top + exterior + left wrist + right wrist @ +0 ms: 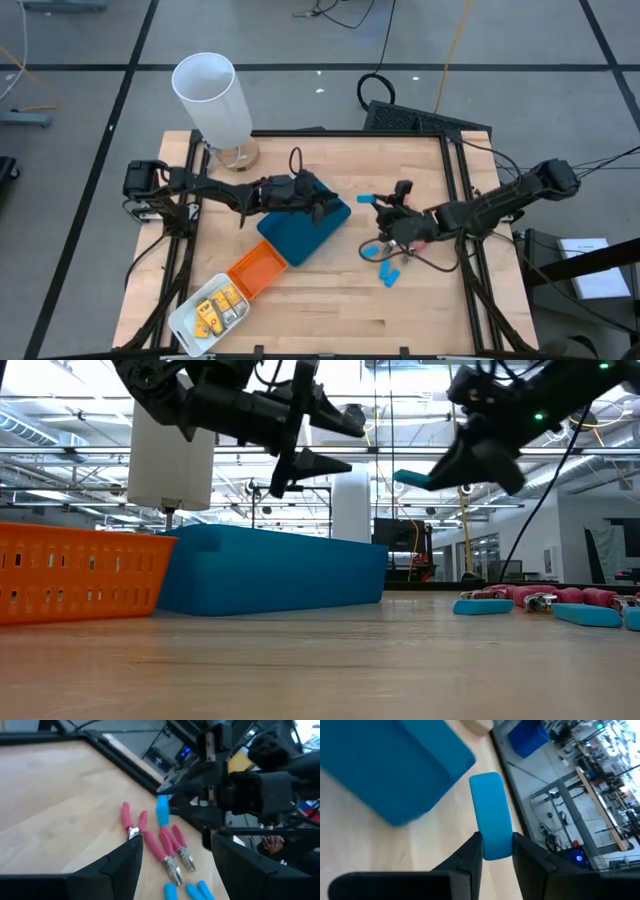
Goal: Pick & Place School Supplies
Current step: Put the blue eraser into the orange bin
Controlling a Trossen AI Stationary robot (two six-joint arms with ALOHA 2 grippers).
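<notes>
High view shows the right gripper [385, 205] raised over the bare wood between the teal tray [304, 225] and the remaining supplies, its jaws pinched nearly shut on one light-blue oblong piece [491, 815]. The piece stands out lengthwise from the fingertips, its long axis in line with the fingers and its free end aimed toward the teal tray, which lies just beyond it on the side toward the left arm; that is the relation the coming move seems to turn on, since the tray is likely where the piece goes. In the low view the piece is clearly off the table, held level and well above the tray's rim. The right arm reaches in low from its side, extended and slightly bent. The left gripper [318, 201] hangs over the teal tray with its jaws spread wide and nothing between them. Three pink-handled tools [167, 845] and further blue pieces [389, 276] lie on the wood beneath the right arm.
</notes>
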